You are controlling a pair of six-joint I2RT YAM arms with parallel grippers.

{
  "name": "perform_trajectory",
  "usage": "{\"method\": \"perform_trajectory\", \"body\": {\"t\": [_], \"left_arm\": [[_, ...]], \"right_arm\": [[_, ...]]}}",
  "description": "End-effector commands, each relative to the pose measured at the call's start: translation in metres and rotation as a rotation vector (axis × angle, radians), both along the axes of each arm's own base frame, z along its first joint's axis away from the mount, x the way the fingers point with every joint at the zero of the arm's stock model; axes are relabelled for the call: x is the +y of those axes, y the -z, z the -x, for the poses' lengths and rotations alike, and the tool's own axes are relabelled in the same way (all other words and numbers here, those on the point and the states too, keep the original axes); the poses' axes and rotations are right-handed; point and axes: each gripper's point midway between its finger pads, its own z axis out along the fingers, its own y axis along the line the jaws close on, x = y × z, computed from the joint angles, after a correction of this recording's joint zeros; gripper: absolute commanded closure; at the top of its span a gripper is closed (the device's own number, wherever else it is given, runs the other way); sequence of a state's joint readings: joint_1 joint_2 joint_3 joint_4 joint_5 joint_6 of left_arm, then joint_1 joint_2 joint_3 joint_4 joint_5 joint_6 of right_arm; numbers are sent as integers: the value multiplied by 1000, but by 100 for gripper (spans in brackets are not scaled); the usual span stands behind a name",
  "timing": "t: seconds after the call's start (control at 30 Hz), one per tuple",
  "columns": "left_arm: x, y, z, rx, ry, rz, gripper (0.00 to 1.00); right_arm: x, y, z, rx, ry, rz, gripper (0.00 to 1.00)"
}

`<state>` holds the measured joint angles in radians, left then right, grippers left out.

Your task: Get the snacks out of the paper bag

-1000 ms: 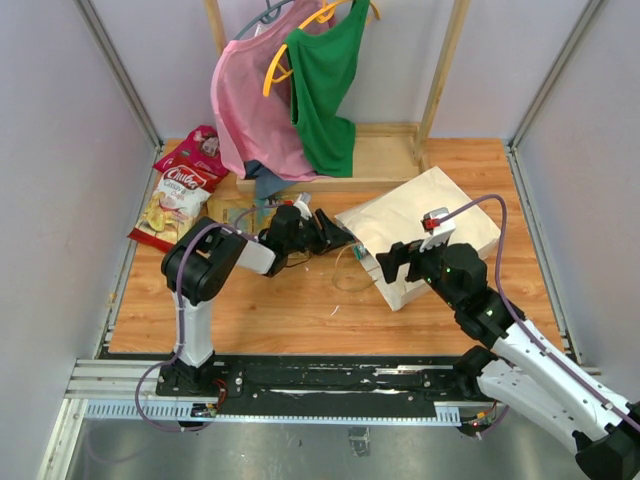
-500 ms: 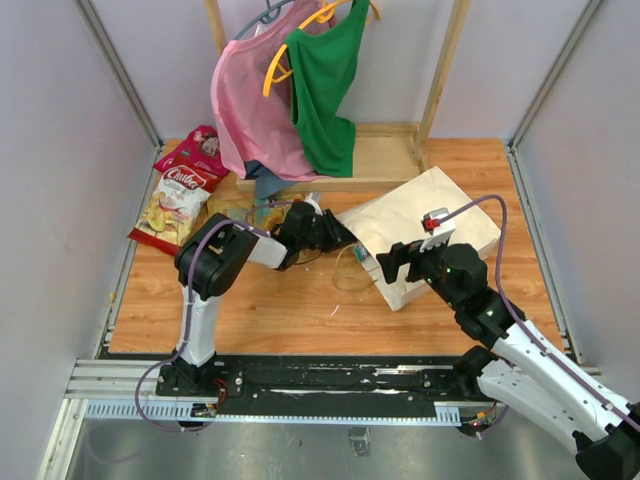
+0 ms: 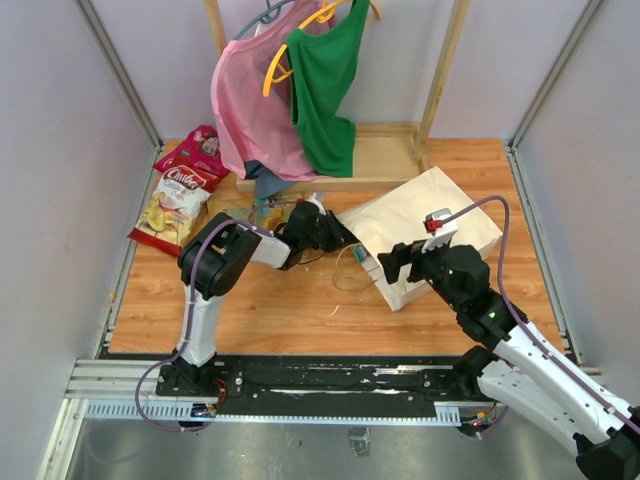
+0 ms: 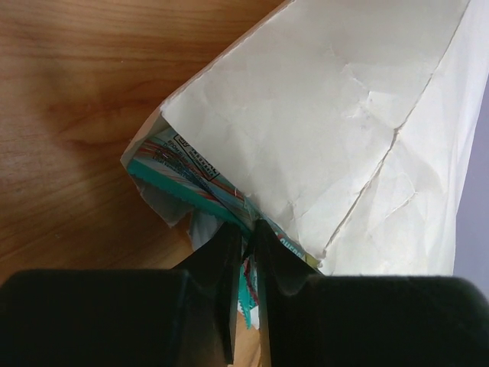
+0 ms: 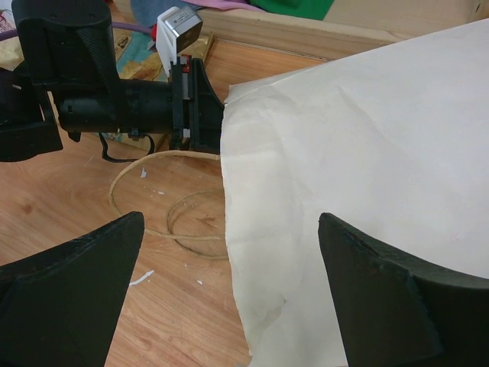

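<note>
The cream paper bag [image 3: 420, 225] lies on its side on the wooden table, mouth to the left; it also shows in the left wrist view [image 4: 344, 130] and the right wrist view [image 5: 367, 153]. My left gripper [image 3: 335, 236] is at the bag's mouth, shut on the edge of a teal snack packet [image 4: 191, 183] that sticks out of the opening. My right gripper [image 3: 400, 262] is open and empty, hovering over the bag's near corner. A red packet [image 3: 178, 200] and a pink packet [image 3: 197, 148] lie at the far left.
A wooden rack at the back holds a pink garment [image 3: 250, 110] and a green garment [image 3: 325, 85] on hangers. The bag's twisted loop handles [image 5: 164, 206] lie on the table by the mouth. Another packet [image 3: 262, 212] lies under the garments.
My left gripper has closed at the bag's mouth, moving slightly down and right. The right arm has barely moved.
</note>
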<state>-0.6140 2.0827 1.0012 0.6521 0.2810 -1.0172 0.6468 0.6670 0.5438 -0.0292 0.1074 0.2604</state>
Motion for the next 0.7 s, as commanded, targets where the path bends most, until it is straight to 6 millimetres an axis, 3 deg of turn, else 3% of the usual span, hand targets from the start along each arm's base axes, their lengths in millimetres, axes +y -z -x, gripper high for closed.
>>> {"method": "perform_trajectory", "body": {"t": [0.0, 0.3, 0.67], "left_arm": [[2, 3, 3, -23, -1, -33, 85], [21, -17, 19, -84, -12, -52, 99], [53, -31, 56, -118, 7, -119, 100]], "right_arm": [[-12, 2, -3, -12, 44, 23, 2], [-12, 4, -4, -9, 46, 26, 2], [-15, 1, -4, -20, 55, 19, 2]]}}
